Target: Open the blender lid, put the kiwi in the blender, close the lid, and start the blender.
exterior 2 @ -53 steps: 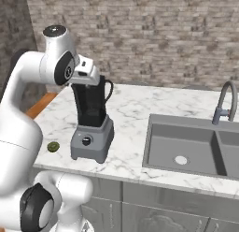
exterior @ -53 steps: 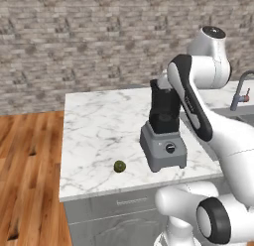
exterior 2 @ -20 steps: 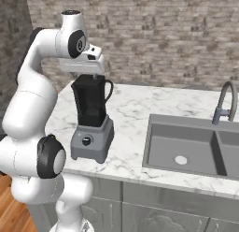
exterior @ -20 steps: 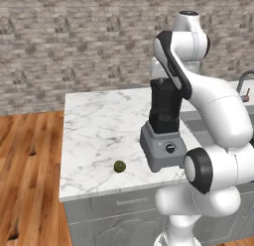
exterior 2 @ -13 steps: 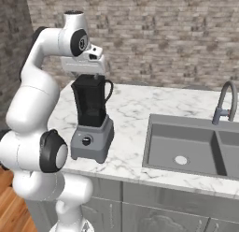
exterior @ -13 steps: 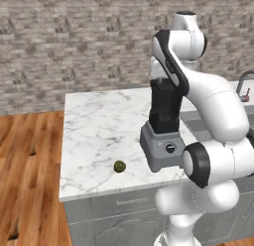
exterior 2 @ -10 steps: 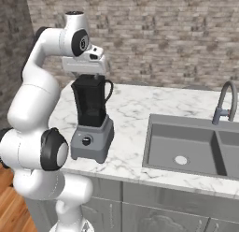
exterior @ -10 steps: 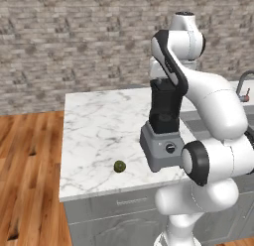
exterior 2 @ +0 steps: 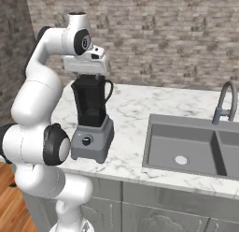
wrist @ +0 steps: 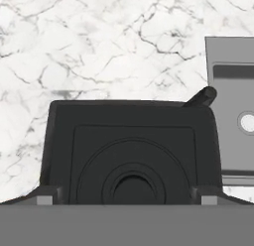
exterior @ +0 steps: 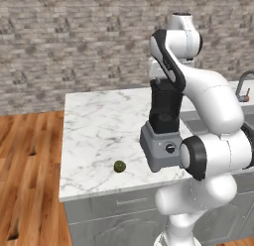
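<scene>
Hand view: flat black square blender lid [wrist: 131, 151] caps the jar, marble counter [wrist: 99, 46] beyond; the gripper's [wrist: 127, 199] finger spread unclear

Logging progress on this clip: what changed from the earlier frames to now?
The arm swung up from beside the blender until the gripper stood directly above the blender lid; over the last second it barely moved. Nothing grasped. The lid stays on, the kiwi rests on the counter.
</scene>
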Robot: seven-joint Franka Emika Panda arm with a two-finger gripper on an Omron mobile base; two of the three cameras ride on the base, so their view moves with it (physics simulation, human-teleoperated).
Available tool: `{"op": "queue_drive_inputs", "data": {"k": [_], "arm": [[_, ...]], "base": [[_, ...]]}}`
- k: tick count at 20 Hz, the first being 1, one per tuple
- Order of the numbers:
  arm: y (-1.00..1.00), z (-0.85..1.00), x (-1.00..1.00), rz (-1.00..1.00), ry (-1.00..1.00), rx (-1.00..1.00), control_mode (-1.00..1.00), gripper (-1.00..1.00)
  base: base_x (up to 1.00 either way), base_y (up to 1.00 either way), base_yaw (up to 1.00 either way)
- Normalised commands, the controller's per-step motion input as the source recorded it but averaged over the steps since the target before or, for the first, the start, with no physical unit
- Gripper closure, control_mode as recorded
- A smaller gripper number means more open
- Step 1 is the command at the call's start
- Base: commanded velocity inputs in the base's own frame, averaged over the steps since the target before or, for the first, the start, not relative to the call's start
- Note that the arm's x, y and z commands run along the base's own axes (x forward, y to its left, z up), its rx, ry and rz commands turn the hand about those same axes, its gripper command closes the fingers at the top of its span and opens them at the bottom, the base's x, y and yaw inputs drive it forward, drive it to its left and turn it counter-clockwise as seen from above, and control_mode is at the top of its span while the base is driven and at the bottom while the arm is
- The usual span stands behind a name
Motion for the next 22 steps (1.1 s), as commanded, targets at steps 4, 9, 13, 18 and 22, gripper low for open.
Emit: {"op": "queue_drive_inputs", "data": {"k": [4,9,13,18,22], "arm": [[0.0,-0.1,0.03,0.0,0.01,0.0,-1.0,-1.0],[0.0,-0.29,0.0,0.0,0.03,-0.01,-1.0,-1.0],[0.0,-0.34,-0.09,0.0,0.0,0.0,-1.0,-1.0],[0.0,-0.38,-0.06,0.0,0.01,0.0,-1.0,1.0],[0.0,-0.19,0.0,0.0,0.0,0.0,-1.0,1.0]], "base": [[0.0,0.0,0.0],[0.0,0.0,0.0],[0.0,0.0,0.0],[0.0,0.0,0.0],[0.0,0.0,0.0]]}}
